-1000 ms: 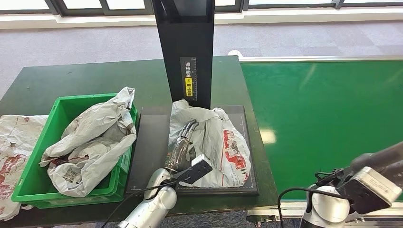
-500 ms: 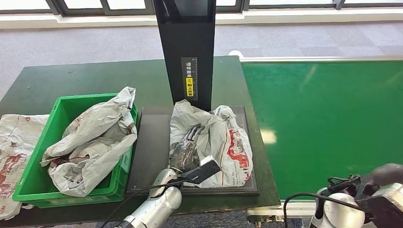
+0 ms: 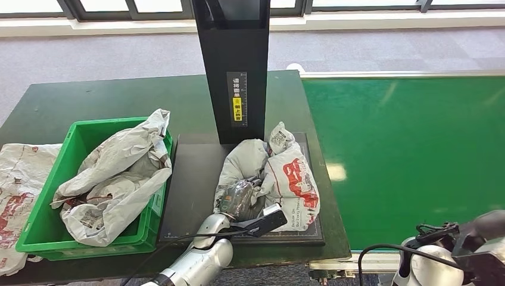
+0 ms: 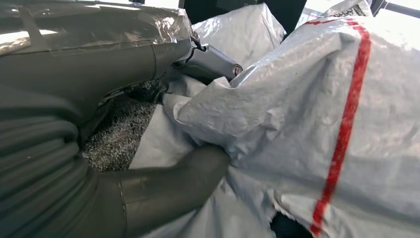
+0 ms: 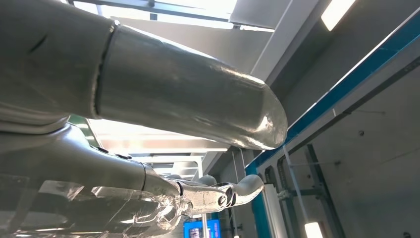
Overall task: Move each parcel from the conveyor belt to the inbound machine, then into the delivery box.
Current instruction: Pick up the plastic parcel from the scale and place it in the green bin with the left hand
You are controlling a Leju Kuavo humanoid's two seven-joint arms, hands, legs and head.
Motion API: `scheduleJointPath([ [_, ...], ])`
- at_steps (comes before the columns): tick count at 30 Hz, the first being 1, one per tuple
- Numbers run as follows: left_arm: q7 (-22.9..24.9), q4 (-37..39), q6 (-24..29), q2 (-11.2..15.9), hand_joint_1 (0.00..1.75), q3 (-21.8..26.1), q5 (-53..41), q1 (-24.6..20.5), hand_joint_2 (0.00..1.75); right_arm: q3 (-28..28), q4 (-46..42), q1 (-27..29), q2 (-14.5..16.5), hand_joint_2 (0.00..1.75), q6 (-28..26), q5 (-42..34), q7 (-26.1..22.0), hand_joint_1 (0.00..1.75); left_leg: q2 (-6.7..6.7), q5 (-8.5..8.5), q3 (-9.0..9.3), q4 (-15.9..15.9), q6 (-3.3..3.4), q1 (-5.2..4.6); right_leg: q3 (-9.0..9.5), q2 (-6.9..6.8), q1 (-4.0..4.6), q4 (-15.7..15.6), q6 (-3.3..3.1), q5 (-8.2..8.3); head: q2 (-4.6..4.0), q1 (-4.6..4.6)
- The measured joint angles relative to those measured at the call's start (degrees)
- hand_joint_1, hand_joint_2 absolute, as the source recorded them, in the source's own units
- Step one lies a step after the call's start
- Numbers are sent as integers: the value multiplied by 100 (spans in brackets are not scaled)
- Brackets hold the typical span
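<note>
A grey plastic parcel [image 3: 290,179] with red print lies bunched up on the black platform [image 3: 190,179] of the inbound machine, in front of its black column [image 3: 232,65]. My left hand [image 3: 239,199] grips the parcel's near left side, fingers curled into the plastic. In the left wrist view the thumb [image 4: 168,193] presses under a fold of the parcel [image 4: 317,114]. My right arm [image 3: 452,259] hangs low at the near right, off the belt. In the right wrist view the right hand [image 5: 198,196] has its fingers stretched out and holds nothing.
A green delivery crate [image 3: 77,134] left of the platform holds a crumpled grey parcel [image 3: 119,173]. Another flat parcel [image 3: 18,185] lies on the table left of the crate. The green conveyor belt [image 3: 411,149] runs along the right.
My left hand went from lying flat on the parcel to closing on it, gathering the plastic into a taller bundle. My right arm stayed at about the same height at the near right.
</note>
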Motion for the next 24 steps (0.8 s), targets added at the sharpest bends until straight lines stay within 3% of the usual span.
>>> scheduleJointPath([
  [5, 194, 29, 80, -2, 175, 0, -214, -18, 175, 0, 0, 1, 0, 0, 0, 33, 0, 0, 0, 0, 1, 0, 0, 0, 1, 0, 0, 1, 0, 0, 0, 0],
  [8, 777, -228, 534, 27, 175, 22, -1100, 110, 175, -1, 0, 2, 0, 0, 0, 96, 0, 0, 3, 0, -1, 0, 0, 1, 0, 2, 0, 2, 0, 0, 0, 0],
  [10, 999, -1041, 875, 87, 175, 195, -2023, 378, 175, -1, 1, 4, -3, 0, 0, 121, 1, 0, 8, 0, -8, -1, -1, 2, -11, 7, 1, 4, -2, 2, 0, 0],
  [12, 798, -2220, 1021, 147, 175, 491, -2447, 648, 175, 0, 2, 5, -8, 0, 0, 117, 2, 0, 10, 0, -16, -1, -1, 3, -21, 11, 3, 6, -4, 3, 0, -2],
  [15, 596, -3573, 1076, 211, 175, 813, -2509, 873, 175, 0, 2, 5, -13, 0, 2, 112, 2, 0, 7, 0, -19, -2, -2, 6, -22, 10, 6, 9, -6, 2, 0, -2],
  [24, 199, -6587, 1080, 337, 175, 1259, -2403, 1384, 175, -1, 51, -8, -14, 0, 4, 50, 6, 0, -5, 1, -32, -3, -2, 10, -26, -2, 8, 11, -9, -1, 0, -3],
])
